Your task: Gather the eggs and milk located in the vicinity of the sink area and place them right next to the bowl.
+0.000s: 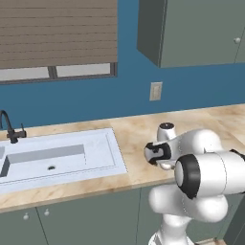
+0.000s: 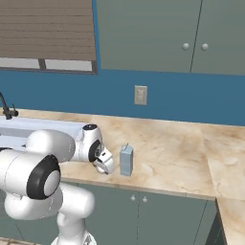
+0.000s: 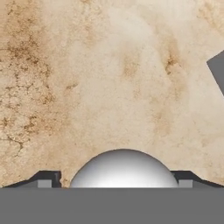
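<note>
A small whitish-grey egg [image 3: 124,168] lies on the marbled beige counter [image 3: 100,78], straight below my hand. My gripper [image 3: 116,180] is open, with one dark fingertip [image 3: 48,178] on either side of the egg. The jaws stand a little wider than the egg. The pale grey-blue milk carton [image 2: 126,160] stands upright near the counter's front edge, just right of my gripper [image 2: 106,168]. Its dark corner [image 3: 217,72] shows at the right of the hand view. The white sink [image 1: 57,158] with its black faucet [image 1: 9,127] lies to the left. The bowl is out of view.
The counter [image 2: 177,148] runs on to the right and turns a corner toward me. Grey-green wall cabinets [image 2: 158,33] hang above it. A wall outlet [image 2: 140,94] and a blinded window [image 1: 57,33] are on the blue back wall. The counter's front edge is close to the carton.
</note>
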